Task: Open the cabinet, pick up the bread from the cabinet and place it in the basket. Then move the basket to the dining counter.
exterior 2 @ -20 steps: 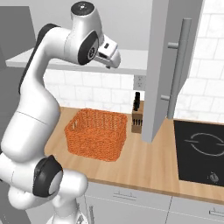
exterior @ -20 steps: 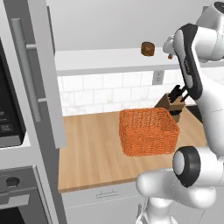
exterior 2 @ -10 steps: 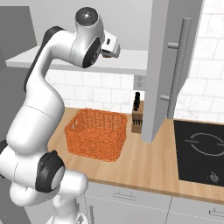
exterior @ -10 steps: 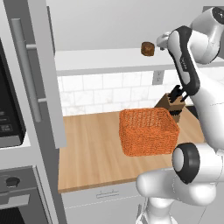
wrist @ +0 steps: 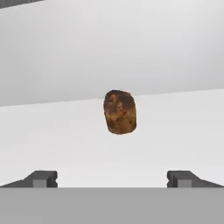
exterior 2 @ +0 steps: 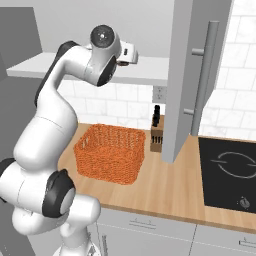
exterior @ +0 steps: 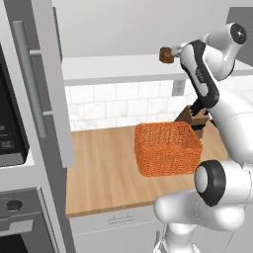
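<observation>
The small brown rounded chunk of bread [wrist: 120,112] sits alone on the pale shelf [exterior: 113,66] of the opened light grey wall cabinet [exterior 2: 192,60], centred ahead of the gripper [wrist: 112,179], whose jaws stand wide and empty. Pushing in too far could nudge the chunk backward, and closing early would catch nothing. How near the tips are to the bread is hard to judge, and the orange woven rectangular basket [exterior: 167,148] waits on the wood surface [exterior: 106,173] below.

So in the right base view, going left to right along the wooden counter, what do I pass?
Orange basket → knife block → open cabinet door with its bar handle → black cooktop.
</observation>
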You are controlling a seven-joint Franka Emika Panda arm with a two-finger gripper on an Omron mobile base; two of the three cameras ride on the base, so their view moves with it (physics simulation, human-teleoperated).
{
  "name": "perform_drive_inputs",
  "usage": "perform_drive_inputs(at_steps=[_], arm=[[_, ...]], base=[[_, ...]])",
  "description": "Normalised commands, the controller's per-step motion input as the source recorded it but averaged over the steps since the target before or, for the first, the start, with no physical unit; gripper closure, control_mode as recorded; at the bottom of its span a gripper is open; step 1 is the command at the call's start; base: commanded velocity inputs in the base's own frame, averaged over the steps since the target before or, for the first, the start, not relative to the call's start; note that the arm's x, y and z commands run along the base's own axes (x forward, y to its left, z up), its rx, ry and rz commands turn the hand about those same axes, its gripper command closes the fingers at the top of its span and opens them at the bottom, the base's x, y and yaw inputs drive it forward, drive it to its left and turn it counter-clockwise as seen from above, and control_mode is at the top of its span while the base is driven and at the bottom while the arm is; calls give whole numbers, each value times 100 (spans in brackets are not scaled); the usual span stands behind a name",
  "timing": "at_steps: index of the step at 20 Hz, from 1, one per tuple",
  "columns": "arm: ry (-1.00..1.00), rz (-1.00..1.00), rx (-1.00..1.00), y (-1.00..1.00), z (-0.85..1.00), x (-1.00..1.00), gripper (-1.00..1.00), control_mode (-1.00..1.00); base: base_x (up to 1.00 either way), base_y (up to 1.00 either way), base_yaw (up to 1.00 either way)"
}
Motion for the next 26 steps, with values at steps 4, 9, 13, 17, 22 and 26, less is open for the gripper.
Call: perform_drive_inputs(at_steps=[4,9,13,17,22,26], arm=[[8,6,-1,0,16,46,-100,-100],[0,6,-1,-4,-14,20,-100,-100],[0,2,0,0,-39,41,-100,-100],[0,0,-1,5,-23,57,-100,-100],[0,0,-2,2,0,46,-100,-100],[0,0,-1,0,0,41,-100,-100]], base=[[0,0,0],[0,0,0],[0,0,0],[0,0,0],[0,0,0],[0,0,0]])
